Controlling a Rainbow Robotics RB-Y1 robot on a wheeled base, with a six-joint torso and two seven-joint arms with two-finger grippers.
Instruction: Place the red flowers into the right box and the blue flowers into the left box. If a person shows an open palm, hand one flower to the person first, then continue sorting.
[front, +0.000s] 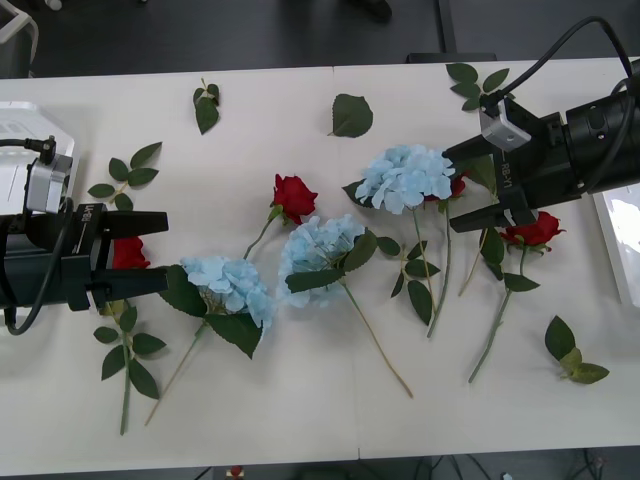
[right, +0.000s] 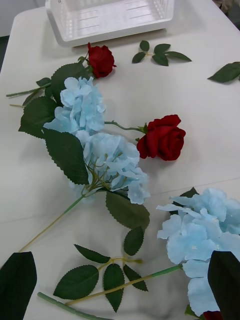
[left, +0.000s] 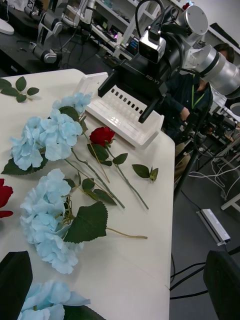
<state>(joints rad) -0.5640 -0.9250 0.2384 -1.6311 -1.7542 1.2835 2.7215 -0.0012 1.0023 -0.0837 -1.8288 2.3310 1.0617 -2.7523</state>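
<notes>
Four blue flowers lie across the table's middle: two (front: 405, 175) on the right, one (front: 318, 245) in the centre, one (front: 228, 283) on the left. A red flower (front: 294, 195) lies between them and another (front: 535, 230) lies near the right box (front: 620, 240). My left gripper (front: 135, 253) is open, its black fingers either side of a red flower (front: 128, 252), beside the left box (front: 20, 130). My right gripper (front: 478, 183) is open over the rightmost blue flower and a partly hidden red flower (front: 456, 186). The right wrist view looks over the blue heads (right: 115, 162) and a rose (right: 162, 137).
Loose green leaves lie at the back (front: 351, 115), back left (front: 206, 108), back right (front: 475, 82) and front right (front: 565, 345). Long stems trail toward the front edge. The table's front strip is bare.
</notes>
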